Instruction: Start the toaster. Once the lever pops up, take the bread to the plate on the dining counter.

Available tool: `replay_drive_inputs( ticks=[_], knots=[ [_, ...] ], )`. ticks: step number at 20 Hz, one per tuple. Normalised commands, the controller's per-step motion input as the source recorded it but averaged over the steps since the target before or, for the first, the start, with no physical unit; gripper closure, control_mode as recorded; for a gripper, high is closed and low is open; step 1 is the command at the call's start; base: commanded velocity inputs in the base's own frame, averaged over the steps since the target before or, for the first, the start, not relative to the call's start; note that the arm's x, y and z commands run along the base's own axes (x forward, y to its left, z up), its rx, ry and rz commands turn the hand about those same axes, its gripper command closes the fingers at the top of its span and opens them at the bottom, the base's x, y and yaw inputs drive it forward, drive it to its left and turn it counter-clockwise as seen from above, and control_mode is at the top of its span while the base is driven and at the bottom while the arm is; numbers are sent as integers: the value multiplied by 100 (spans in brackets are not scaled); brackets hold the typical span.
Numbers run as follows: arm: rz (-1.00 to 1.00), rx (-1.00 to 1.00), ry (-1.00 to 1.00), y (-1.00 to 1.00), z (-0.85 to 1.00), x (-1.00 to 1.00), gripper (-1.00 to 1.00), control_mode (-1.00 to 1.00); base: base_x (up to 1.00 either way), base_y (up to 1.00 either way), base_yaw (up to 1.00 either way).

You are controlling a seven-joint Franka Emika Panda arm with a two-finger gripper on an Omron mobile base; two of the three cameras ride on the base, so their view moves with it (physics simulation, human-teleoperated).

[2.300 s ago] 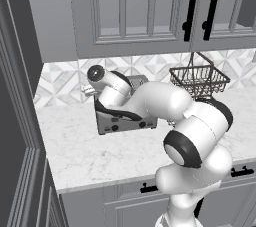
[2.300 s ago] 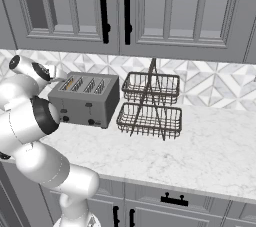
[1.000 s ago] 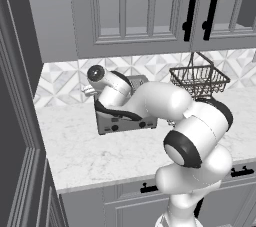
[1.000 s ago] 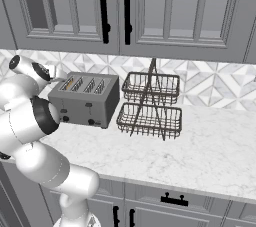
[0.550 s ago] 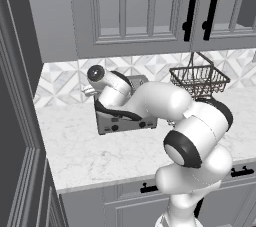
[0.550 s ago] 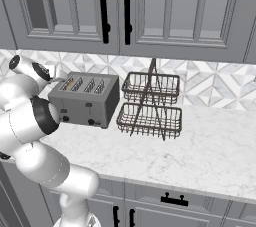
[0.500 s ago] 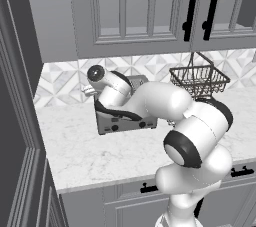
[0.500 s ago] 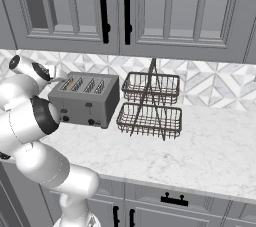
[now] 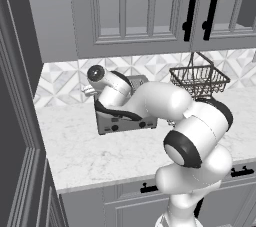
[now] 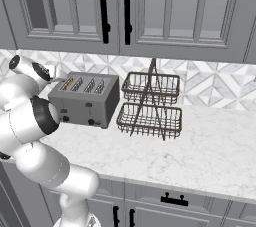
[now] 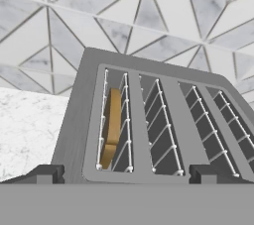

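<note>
Slots: I count four in boxy grey metal toaster (image 11: 149, 120) | one golden-tan bread slice (image 11: 112, 127), half sunk | two-finger gripper (image 11: 124, 174) spread wide, tips cropped.

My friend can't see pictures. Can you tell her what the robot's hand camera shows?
Looking down onto a grey four-slot toaster, a golden slice of bread sits deep in the leftmost slot; the other three slots are empty. The open gripper hovers just above the near edge, with patterned wall tiles behind and marble worktop at left.

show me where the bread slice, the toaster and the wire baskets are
Golden-tan bread slice (image 11: 112, 130), hand view, on its crust edge in the leftmost slot.
Boxy grey metal toaster (image 10: 85, 107), right base view, on its front panel.
Dark two-tier wire baskets (image 10: 150, 120), right base view, on the lower basket.
</note>
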Motion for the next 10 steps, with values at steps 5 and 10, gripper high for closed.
replay_drive_inputs(
  ticks=[5,10],
  knots=[
    [0,0,0,0,0,0,-100,-100,0,0,0],
    [0,0,0,0,0,0,-100,-100,0,0,0]
  ],
)
